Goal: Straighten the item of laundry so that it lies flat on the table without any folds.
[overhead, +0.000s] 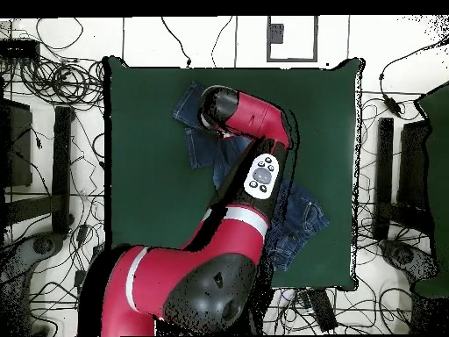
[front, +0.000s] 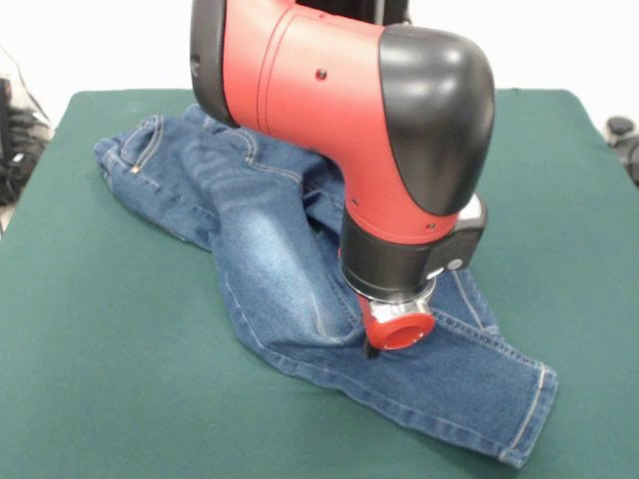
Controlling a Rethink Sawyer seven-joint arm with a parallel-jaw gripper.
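Note:
The blue denim jeans point(front: 270, 249) lie crumpled on the green table point(front: 100, 349). The waistband is at the far left and one leg runs to the near right, ending in a hem point(front: 534, 409). Folds bunch in the middle. My gripper point(front: 371, 349) points down under the red wrist and presses on or sits just above the denim at mid-leg; the wrist hides how it stands. In the overhead view the arm point(overhead: 250, 149) covers most of the jeans point(overhead: 302, 215), and the gripper is hidden beneath it. The table point(overhead: 140, 158) shows on all sides of the arm.
Green cloth surrounds the jeans on all sides, widest at the near left in the front view. Cables and stands point(overhead: 53, 96) crowd the floor around the table. Dark gear sits past the table's edges point(front: 621, 135).

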